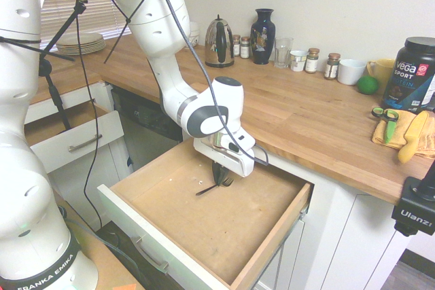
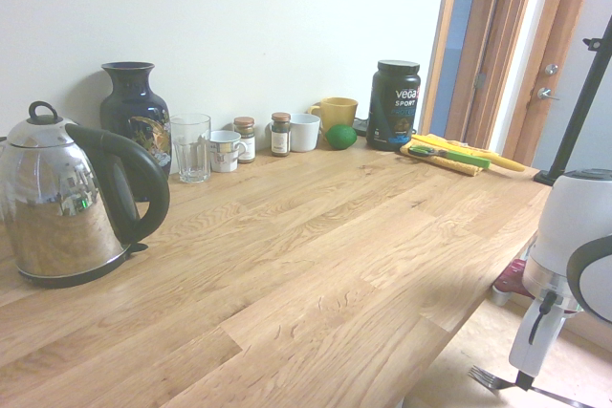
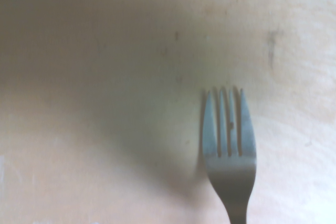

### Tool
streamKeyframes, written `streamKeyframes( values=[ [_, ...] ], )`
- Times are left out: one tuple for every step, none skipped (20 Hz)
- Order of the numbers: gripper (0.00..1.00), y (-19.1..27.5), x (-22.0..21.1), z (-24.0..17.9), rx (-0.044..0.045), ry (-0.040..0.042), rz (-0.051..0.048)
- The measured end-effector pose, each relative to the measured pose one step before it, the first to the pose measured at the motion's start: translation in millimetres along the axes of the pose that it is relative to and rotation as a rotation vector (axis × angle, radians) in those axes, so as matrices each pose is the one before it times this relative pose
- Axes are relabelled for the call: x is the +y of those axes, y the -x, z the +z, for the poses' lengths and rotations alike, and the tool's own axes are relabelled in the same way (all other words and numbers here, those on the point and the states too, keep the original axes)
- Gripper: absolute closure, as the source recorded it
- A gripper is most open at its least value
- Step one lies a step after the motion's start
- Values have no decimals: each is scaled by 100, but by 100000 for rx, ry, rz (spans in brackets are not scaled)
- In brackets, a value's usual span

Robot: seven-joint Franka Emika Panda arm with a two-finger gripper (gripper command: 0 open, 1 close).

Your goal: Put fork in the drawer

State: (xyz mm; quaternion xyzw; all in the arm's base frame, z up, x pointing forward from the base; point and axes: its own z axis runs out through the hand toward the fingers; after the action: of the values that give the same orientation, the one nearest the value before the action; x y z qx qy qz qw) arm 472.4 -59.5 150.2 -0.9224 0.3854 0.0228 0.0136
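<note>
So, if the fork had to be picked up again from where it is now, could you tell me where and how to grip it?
Grip the fork on its slim handle just behind the tines, coming straight down from above. It sits low and roughly level over the drawer bottom, so only its narrow sides are free for the fingers. The gripper appears to hold it about there.

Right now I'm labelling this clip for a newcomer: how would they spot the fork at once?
Find the wide drawer pulled open under the wooden countertop, with its light brown bottom. The claw reaches down into it, closed on the fork. It is the only slim grey metal piece there, four tines showing, unlike the green-handled scissors up on the counter.
</note>
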Motion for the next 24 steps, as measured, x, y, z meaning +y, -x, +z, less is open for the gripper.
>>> streamKeyframes(
  values=[
    [100,34,-70,280,-369,222,125],
    [100,49,-64,224,-345,127,260],
    [100,42,-67,202,-257,186,58],
    [100,40,-70,171,-189,185,-43],
    [100,46,-60,112,-133,127,2],
    [100,33,-48,57,-74,70,67],
    [100,7,-30,9,-105,61,128],
    [0,-10,-23,-7,-383,164,172],
    [0,-20,-18,-11,-434,213,39],
    [0,-12,-4,-6,-342,188,21],
    [0,-8,3,-16,-264,149,20],
    [0,-2,0,-12,-112,74,2],
    [0,1,2,-1,-23,25,0],
    [0,2,-3,-1,9,12,-12],
    [0,1,-2,-1,14,18,-10],
    [0,-1,2,0,9,16,3],
    [0,-1,1,-1,6,11,6],
    [0,1,-1,-1,5,10,1],
    [0,-3,3,-4,10,6,5],
    [0,-4,4,-4,13,6,4],
    [0,2,-2,-9,18,2,-9],
    [0,5,-1,-9,2,8,-10],
    [0,4,5,-14,19,-1,-2],
    [0,6,8,-22,27,-5,2]
  ],
)
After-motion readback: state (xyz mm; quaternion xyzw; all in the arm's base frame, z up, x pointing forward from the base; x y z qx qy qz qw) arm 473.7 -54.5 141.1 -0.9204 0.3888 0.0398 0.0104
